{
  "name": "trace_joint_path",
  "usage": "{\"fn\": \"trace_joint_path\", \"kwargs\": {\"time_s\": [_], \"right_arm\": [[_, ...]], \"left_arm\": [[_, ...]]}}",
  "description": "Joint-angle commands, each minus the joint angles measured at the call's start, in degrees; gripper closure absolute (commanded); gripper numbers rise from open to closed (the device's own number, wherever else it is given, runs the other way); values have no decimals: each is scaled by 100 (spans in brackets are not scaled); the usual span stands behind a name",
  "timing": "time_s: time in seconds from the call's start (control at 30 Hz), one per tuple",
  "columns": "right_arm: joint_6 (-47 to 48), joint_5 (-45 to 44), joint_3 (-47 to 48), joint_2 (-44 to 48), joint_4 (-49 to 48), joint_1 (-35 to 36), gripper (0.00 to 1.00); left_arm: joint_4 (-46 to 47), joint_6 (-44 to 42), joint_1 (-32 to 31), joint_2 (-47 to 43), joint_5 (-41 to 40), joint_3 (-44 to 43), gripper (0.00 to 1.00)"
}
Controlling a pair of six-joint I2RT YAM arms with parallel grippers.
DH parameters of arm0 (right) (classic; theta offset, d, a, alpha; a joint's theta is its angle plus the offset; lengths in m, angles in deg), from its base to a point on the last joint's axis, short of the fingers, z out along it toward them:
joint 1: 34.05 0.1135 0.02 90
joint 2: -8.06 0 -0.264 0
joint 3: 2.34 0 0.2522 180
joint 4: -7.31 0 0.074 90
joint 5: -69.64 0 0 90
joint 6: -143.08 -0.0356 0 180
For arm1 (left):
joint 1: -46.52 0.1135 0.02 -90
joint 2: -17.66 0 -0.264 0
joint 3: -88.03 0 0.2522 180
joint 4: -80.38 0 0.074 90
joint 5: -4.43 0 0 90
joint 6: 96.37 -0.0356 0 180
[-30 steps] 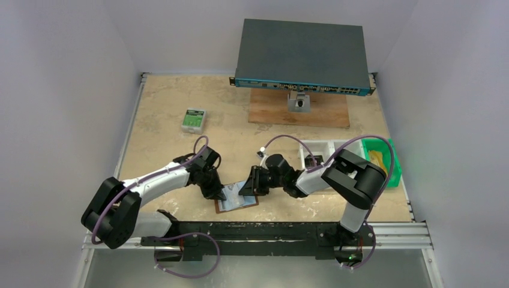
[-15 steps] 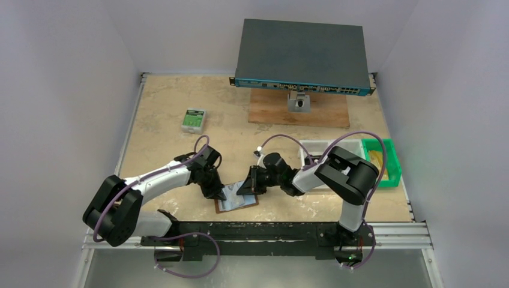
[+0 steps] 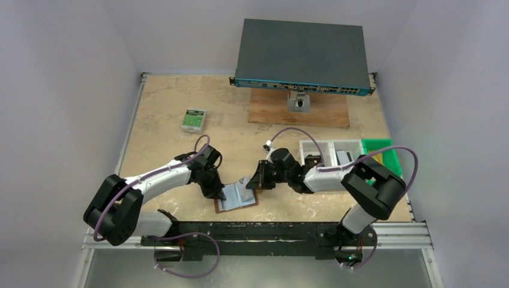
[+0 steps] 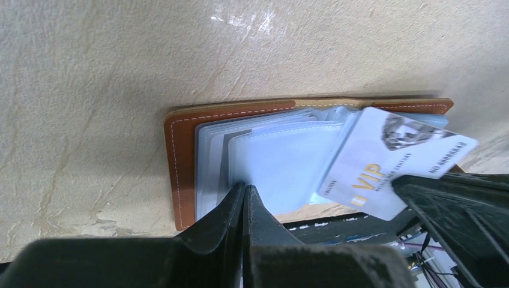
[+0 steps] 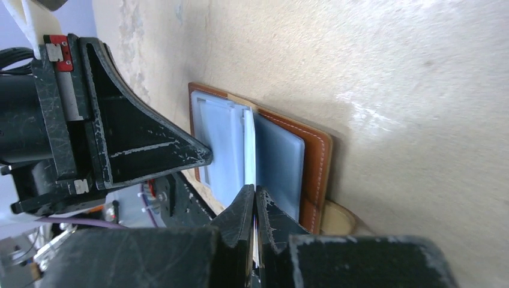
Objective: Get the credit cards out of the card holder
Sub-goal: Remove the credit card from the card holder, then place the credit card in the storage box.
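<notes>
Bright, even light; glare on the tabletop [image 4: 240,21]; soft shadows.

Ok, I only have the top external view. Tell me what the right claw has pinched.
Observer: The right claw is shut on a white VIP card. The left wrist view shows the card lying askew over the open card holder.
Operator: Now report the left claw.
Observer: The left claw is shut, with its tips set down on the holder's clear sleeves beside the card.
</notes>
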Motion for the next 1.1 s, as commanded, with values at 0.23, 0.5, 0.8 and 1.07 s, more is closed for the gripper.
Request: {"fn": "trace_joint_path", "kwargs": {"time_s": [0.23,0.5,0.8,1.07], "right_arm": [[654,-797,353,1110,1532,-68,100],[803,-1212,638,1689,2373,-65,100],[701,-2334,880,2585,3645,-70,100],[250,-3769,1216,3220,5247,-216,100]], "left_arm": [[-260,-671,2,-199,-646,-186,100],[-752,-960,-177,-731,-543,-1174,87],[-1116,-1277,-179,-1164,-464,-1773,41],[-1129,-1665,-182,-1204,-142,-2035,28]]}}
